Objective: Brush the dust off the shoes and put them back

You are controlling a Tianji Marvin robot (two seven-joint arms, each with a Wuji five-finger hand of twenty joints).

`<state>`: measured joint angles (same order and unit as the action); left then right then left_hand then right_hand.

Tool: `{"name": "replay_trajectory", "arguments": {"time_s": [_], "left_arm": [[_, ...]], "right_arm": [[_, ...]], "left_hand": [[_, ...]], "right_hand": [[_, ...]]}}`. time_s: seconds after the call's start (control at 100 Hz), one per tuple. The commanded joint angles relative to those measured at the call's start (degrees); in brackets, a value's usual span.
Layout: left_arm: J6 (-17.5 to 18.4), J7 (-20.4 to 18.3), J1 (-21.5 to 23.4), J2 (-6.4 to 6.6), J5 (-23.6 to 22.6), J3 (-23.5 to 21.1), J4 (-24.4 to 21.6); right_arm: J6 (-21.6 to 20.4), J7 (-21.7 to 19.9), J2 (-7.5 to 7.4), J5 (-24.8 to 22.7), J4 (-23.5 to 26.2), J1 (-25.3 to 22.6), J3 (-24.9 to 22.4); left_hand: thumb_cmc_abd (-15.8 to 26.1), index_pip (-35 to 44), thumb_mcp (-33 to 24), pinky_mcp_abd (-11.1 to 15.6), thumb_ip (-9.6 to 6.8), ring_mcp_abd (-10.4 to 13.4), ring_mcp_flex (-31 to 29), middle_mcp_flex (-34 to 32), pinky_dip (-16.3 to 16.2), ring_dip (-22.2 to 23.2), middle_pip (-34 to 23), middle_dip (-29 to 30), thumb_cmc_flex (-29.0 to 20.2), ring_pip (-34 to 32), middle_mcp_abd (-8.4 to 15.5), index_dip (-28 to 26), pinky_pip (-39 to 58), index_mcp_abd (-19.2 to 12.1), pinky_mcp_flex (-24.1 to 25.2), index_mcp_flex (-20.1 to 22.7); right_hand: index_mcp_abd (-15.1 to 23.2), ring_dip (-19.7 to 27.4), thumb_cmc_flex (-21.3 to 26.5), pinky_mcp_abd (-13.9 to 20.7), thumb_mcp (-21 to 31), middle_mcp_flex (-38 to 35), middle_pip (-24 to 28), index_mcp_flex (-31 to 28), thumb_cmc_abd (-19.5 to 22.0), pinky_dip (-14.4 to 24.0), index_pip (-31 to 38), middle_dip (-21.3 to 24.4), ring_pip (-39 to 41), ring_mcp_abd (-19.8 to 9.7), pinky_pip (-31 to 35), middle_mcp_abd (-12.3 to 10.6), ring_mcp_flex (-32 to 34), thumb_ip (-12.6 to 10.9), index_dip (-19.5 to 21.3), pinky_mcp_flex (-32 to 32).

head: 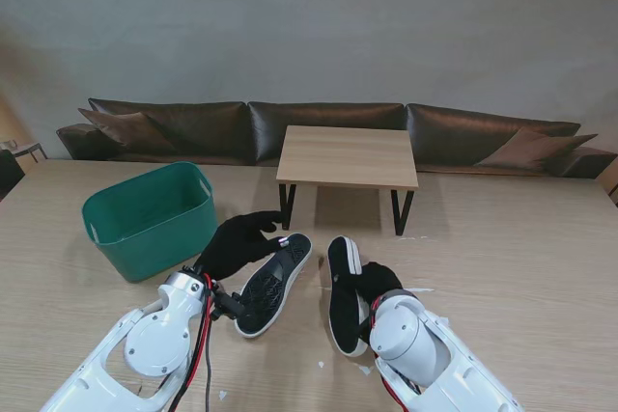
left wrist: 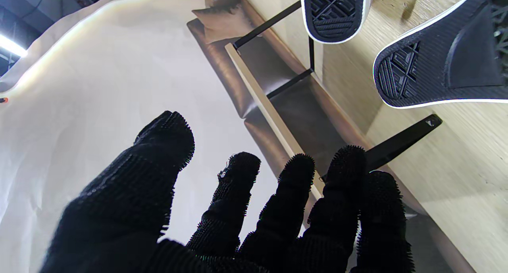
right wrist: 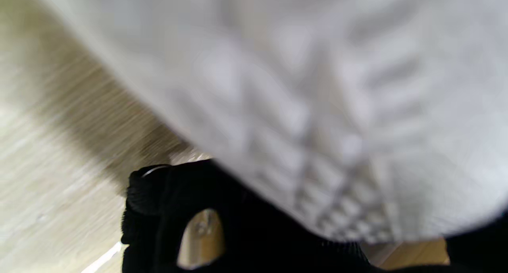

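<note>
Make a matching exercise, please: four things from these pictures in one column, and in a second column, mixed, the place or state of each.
1. green basket
2. left shoe
3. left hand
4. right hand

a. fingers spread, holding nothing
b. lying sole up on the table
c. standing on the table at the robot's left
d. closed on the right shoe

Pairs: 1-c, 2-b, 3-a, 4-d
</note>
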<state>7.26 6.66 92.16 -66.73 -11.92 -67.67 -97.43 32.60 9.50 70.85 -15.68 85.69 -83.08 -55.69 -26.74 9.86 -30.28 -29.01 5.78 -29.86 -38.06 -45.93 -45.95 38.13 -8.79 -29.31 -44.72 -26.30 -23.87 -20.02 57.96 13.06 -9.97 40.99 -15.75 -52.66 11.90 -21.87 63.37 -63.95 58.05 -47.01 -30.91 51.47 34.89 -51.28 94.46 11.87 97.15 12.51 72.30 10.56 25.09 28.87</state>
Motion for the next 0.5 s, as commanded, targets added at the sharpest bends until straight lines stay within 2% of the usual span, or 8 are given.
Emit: {"name": "replay_trajectory", "arguments": {"time_s": [0.0, 0.11, 0.28, 0.49], "left_arm": [[-0.2, -1.32, 0.22, -0.09, 0.32, -0.16, -0.4], [-0.28, -1.58, 0.23, -0.05, 0.55, -0.18, -0.44], [-0.38, -1.94, 0.31, 0.01, 0.84, -0.21, -0.52], [-0.39, -2.64, 0.36, 0.15, 1.15, -0.32, -0.6]], "right_arm": [[0.77, -0.73, -0.19, 0.47, 0.05, 0.31, 0.19], [2.39, -2.54, -0.79, -0.97, 0.2, 0.89, 0.9], [4.32, -4.75, -1.77, -4.46, 0.21, 1.97, 2.25], [5.71, -9.5, -3.98, -10.52, 0.73, 3.61, 4.41]], "left_hand": [[2.42, 0.36, 1.26, 1.23, -1.2, -1.36, 0.63, -0.45, -0.78, 0.42, -0.34, -0.07, -0.46, -1.44, -0.54, -0.49, -1.43, -0.7, -0.18, 0.6], [2.65, 0.52, 1.49, 1.2, -1.22, -1.36, 0.54, -0.6, -0.82, 0.46, -0.43, -0.2, -0.52, -1.54, -0.56, -0.58, -1.47, -0.6, -0.19, 0.98], [3.04, 0.67, 1.89, 1.14, -1.24, -1.48, 0.38, -0.92, -0.9, 0.51, -0.61, -0.49, -0.56, -1.66, -0.77, -0.71, -1.44, -0.46, -0.27, 1.35], [3.62, 0.67, 2.54, 1.05, -1.27, -1.63, 0.16, -1.37, -0.97, 0.61, -0.84, -0.96, -0.63, -1.86, -0.93, -0.82, -1.4, -0.47, -0.37, 1.43]], "right_hand": [[3.4, -0.94, -0.19, 1.89, 1.27, -0.62, 2.2, 2.02, 2.07, 1.31, 0.46, -1.53, 3.92, -1.49, 6.81, -2.06, 2.34, -3.89, -1.43, 19.83], [3.1, -0.34, -1.73, 2.26, -1.83, 1.35, 1.18, 4.61, 2.49, 1.08, 0.27, -1.63, 2.49, -1.18, 6.32, -2.23, 2.37, -4.02, -2.7, 18.18], [2.76, -0.25, -3.13, 2.91, -6.16, 1.05, 3.76, 6.88, 2.33, 0.6, 1.58, -3.25, 2.84, -2.11, 5.56, -3.24, 2.42, -4.41, -4.61, 17.9], [3.65, 1.18, -4.77, 4.93, -10.8, 4.3, 3.72, 10.5, 4.32, -0.47, 2.12, -4.2, 0.46, -3.82, 2.61, -4.78, 2.56, -5.22, -6.44, 14.85]]}}
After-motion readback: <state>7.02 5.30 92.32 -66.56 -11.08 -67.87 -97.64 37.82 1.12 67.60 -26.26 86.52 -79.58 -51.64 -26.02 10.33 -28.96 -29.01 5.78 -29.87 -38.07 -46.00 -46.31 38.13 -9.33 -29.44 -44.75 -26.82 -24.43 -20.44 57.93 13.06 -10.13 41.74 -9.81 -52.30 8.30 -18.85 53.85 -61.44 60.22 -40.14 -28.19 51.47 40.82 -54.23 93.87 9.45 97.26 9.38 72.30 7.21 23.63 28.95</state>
